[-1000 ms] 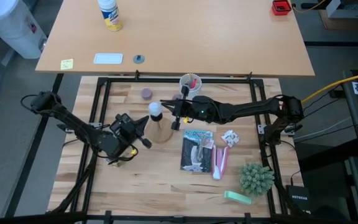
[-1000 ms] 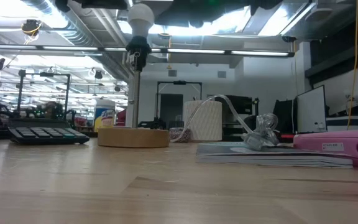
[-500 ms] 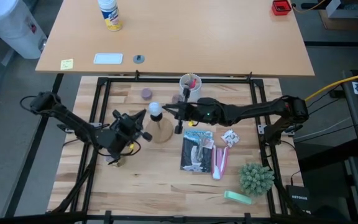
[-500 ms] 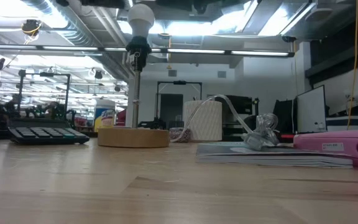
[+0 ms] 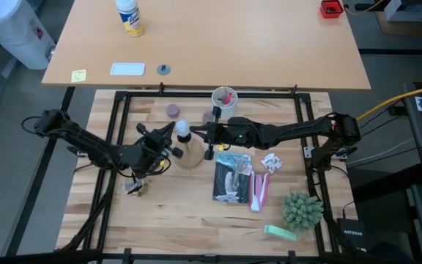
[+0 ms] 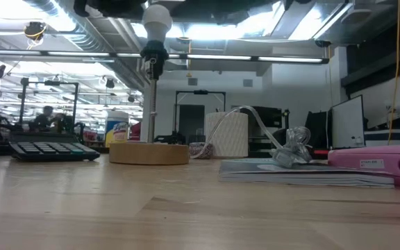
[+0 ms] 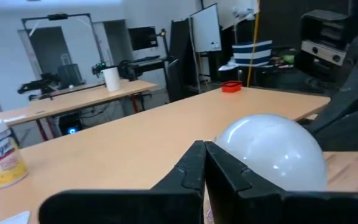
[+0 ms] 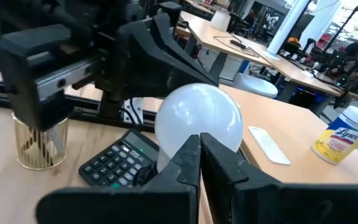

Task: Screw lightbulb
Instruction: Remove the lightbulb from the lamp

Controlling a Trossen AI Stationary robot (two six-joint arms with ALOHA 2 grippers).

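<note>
- Small white frosted lightbulb point(image 5: 183, 129) stands upright on its post, axis vertical, btwn both claws.
- Left gripper point(image 5: 168, 144) and right gripper point(image 5: 201, 133) flank it, fingers pressed together, empty; yours to pick, right looks nearer.

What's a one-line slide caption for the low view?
Lightbulb seated in the black socket post of a round wooden stand on the table, calculator behind.

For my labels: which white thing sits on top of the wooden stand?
The lightbulb, on the wooden stand's post; the white cup stands on the table.
</note>
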